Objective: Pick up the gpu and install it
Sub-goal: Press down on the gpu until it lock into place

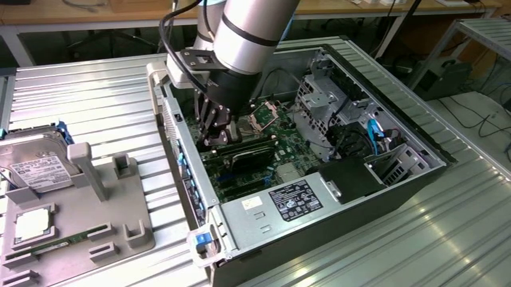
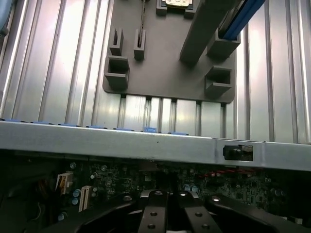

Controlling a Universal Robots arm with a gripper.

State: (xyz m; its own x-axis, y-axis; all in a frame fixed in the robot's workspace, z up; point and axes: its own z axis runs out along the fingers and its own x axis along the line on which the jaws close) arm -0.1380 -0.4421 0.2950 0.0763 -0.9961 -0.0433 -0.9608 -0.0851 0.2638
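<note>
Gripper [image 1: 217, 133] down inside case [image 1: 335, 209], centre-left of frame; gpu [image 1: 249, 156] just lower-right, long axis along slots. Jaw state: can't tell.

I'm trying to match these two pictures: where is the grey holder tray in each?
Exterior view: grey holder tray at that view's lower left, beside the computer case.
Wrist view: it lies beyond the case's silver rim.
Shared landmark: that silver rim.

You see the gripper [image 1: 217, 133] lowered inside the open computer case [image 1: 415, 179], just above the motherboard [image 1: 271, 152] near the case's left wall. On the table [image 1: 96, 101] left of the case, a grey holder [image 1: 119, 230] carries a hard drive [image 1: 36, 158].
</note>
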